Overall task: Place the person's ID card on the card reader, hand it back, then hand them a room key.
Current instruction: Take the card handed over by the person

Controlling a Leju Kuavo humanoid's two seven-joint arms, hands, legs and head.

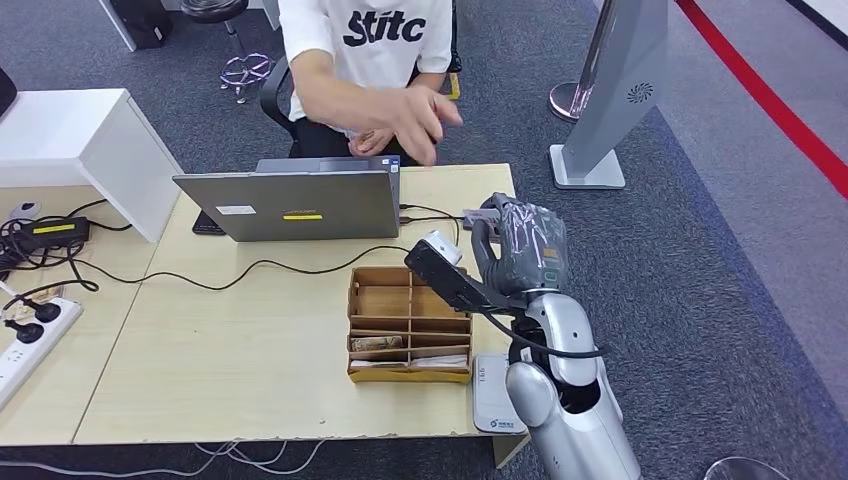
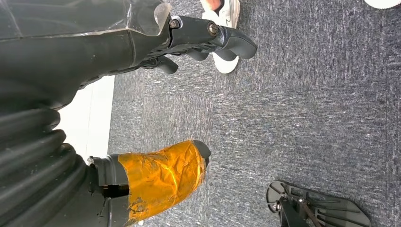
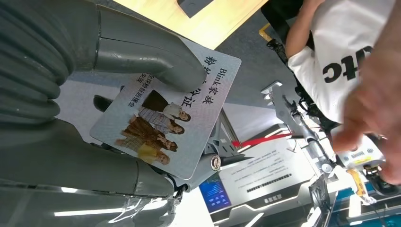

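My right hand (image 1: 522, 245) is raised over the table's right end and pinches the ID card (image 3: 170, 118) between thumb and fingers. The card is white, with printed characters and a picture of several figures. Across the table a person in a white shirt (image 1: 375, 35) sits and stretches a hand (image 1: 420, 115) out toward my hand; it appears blurred (image 3: 373, 109) in the right wrist view, apart from the card. The white card reader (image 1: 495, 395) lies at the table's near right edge. My left hand (image 2: 189, 94) hangs over the carpet, fingers apart, holding nothing.
A wooden compartment box (image 1: 408, 325) with cards in its near slots stands beside the reader. An open laptop (image 1: 290, 205) sits at the far side, its cables trailing left to a power strip (image 1: 30, 335). A white cabinet (image 1: 80, 140) stands left, a grey kiosk base (image 1: 590, 165) far right.
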